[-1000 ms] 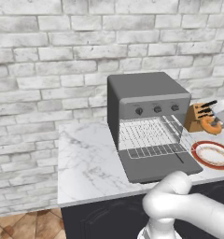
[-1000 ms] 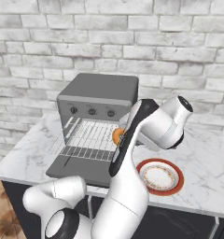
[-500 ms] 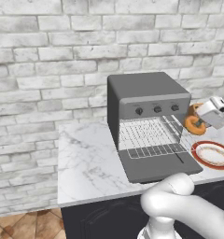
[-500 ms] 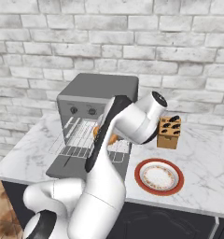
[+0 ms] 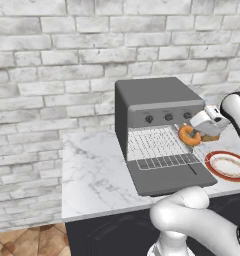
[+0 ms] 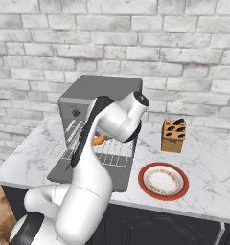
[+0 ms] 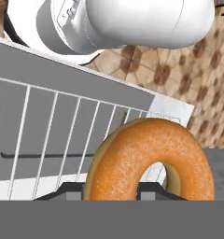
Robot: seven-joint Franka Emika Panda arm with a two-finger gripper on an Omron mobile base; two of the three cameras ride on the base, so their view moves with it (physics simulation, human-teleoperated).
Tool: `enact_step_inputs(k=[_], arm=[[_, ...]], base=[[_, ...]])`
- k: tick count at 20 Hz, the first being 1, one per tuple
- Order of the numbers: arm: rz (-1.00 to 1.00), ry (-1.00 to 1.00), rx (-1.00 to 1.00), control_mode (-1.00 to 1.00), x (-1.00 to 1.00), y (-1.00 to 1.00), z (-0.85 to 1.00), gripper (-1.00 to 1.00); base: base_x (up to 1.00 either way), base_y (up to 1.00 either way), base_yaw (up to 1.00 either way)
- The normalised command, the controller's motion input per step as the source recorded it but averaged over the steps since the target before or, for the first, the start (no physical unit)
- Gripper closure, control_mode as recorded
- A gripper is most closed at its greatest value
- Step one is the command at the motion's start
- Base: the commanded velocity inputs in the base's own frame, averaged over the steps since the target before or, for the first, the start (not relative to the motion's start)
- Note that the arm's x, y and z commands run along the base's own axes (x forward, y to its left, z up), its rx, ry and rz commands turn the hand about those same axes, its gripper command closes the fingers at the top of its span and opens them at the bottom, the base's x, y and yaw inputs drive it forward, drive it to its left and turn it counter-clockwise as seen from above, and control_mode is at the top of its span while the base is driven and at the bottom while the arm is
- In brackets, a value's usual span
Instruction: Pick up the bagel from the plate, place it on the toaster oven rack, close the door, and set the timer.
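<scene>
While held, bagel (image 7: 149, 158) above rack (image 5: 157, 145)

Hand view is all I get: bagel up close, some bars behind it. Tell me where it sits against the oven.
Observer: The bagel is held by the gripper a little right of the middle of the rack, just above the bars.
Operator: Report the door.
Observer: The door lies fully open, flat on the counter in front of the oven, handle under its front edge.
Operator: Confirm the plate.
Observer: The plate holds nothing, and it sits right of the door, in front of a knife block.
</scene>
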Motion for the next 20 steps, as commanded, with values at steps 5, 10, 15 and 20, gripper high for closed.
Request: enact_step_inputs(k=[5, 10, 15, 20], arm=[[0.07, 0.00, -0.04, -1.00, 0.40, 0.28, -0.30, 1.00], [0.07, 0.00, -0.03, -1.00, 0.32, 0.09, -0.34, 1.00], [0.06, -0.01, -0.03, -1.00, 0.23, 0.02, -0.33, 1.00], [0.05, -0.05, -0.02, -1.00, 0.10, 0.02, -0.29, 1.00]], base=[[0.00, 0.00, 0.00], [0.00, 0.00, 0.00], [0.00, 0.00, 0.00], [0.00, 0.00, 0.00]])
